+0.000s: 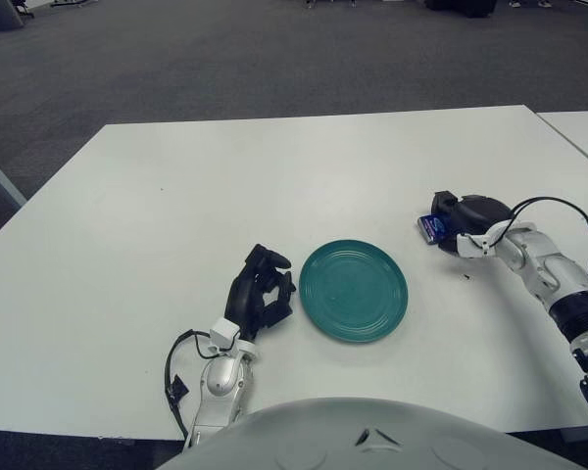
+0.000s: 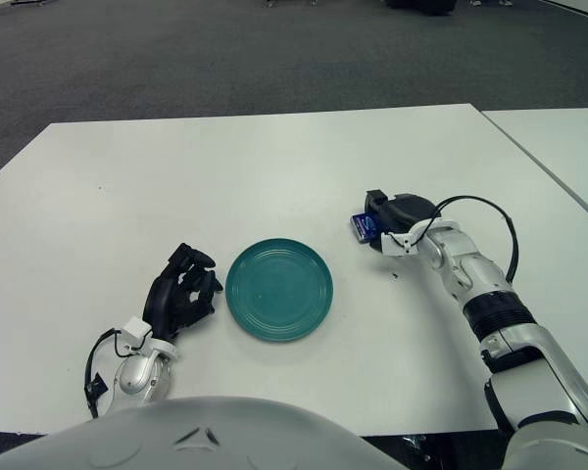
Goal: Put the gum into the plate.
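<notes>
The right hand (image 1: 463,223) has its fingers closed on the blue gum (image 1: 429,228) — right of the green plate (image 1: 353,290). The left hand (image 1: 260,294) sits curled and empty, left of the plate, on the white bench (image 1: 225,186).

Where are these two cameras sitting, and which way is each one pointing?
Left eye view: on the robot's head, looking forward and down at the white table; both arms and its chest show.
Right eye view: beside it, same aim; same body parts.
Shared: the teal plate, the left hand beside the plate's left, the right hand on the gum pack.
</notes>
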You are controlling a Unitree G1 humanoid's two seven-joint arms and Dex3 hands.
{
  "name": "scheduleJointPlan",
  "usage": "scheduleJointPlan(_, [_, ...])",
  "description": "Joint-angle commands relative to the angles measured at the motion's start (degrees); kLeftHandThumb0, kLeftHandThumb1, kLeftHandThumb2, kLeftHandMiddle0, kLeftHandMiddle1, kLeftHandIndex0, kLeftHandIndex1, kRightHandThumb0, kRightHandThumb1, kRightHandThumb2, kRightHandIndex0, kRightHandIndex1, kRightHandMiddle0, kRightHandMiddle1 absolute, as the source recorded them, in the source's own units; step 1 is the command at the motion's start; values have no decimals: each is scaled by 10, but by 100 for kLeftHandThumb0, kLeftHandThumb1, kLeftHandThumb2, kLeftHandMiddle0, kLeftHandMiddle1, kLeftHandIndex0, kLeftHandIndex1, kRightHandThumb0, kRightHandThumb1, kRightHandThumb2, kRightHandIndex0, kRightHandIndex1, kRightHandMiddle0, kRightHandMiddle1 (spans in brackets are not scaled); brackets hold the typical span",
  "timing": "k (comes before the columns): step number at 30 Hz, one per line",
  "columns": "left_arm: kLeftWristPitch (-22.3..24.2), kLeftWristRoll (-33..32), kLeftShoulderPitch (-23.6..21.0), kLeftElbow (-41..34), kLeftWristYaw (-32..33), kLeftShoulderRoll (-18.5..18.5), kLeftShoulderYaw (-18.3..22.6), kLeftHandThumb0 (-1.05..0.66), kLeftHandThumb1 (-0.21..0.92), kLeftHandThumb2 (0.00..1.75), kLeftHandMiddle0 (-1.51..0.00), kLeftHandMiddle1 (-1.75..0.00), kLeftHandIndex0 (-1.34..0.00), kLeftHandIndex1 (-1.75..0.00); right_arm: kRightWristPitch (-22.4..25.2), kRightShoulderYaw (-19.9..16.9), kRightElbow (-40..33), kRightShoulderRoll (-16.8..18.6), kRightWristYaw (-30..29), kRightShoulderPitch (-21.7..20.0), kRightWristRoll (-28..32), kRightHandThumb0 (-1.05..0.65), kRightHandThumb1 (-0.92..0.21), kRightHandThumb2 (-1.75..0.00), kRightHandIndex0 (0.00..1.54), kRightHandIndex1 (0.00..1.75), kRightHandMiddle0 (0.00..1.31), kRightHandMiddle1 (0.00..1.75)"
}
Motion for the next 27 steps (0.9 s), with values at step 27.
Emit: scheduleJointPlan(27, [6,17,-1,25,11,2,-2,-41,61,94,-59,-175,-39,-175,39,-22,-409,83,60,107,-6,-39,-66,-88,42,56,36,175])
